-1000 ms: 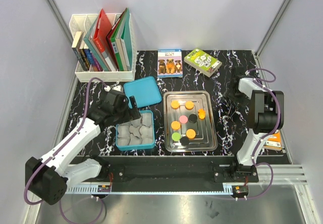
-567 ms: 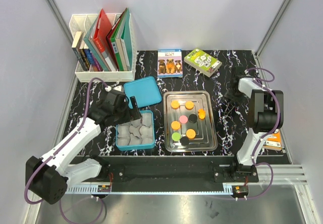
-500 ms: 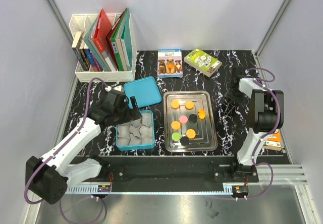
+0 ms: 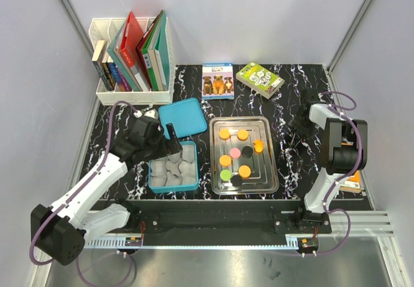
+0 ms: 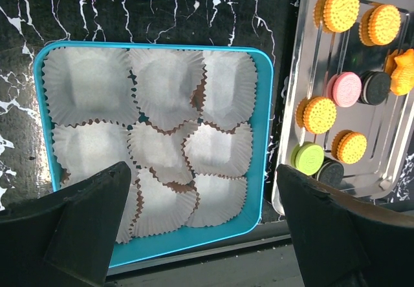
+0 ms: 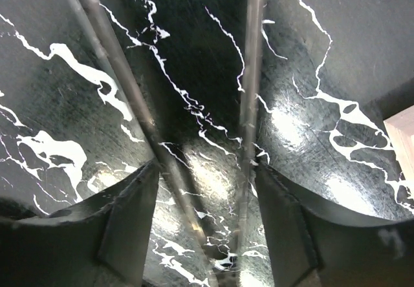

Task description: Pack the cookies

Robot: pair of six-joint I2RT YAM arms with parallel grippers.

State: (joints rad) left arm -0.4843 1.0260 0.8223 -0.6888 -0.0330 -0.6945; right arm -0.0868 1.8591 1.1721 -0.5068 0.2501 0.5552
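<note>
The cookies (image 4: 236, 152) are small round discs, mostly orange, some black, one pink and one green, lying on a steel tray (image 4: 268, 170); they also show in the left wrist view (image 5: 320, 114). Beside the tray stands a blue box (image 4: 153, 177) lined with crinkled paper cups (image 5: 155, 145). My left gripper (image 5: 202, 190) hangs open and empty above the box's far edge. My right gripper (image 6: 206, 190) is low over the table to the right of the tray, its fingers closing on the two arms of metal tongs (image 6: 249, 74).
The box's blue lid (image 4: 183, 117) lies behind the box. A white rack of books (image 4: 132, 54) stands at the back left. Two card boxes (image 4: 218, 80) lie at the back. An orange item (image 4: 351, 180) lies by the right arm's base.
The right arm's wrist has shifted slightly toward the right and nearer. The left arm, the box and the cookies have not moved.
</note>
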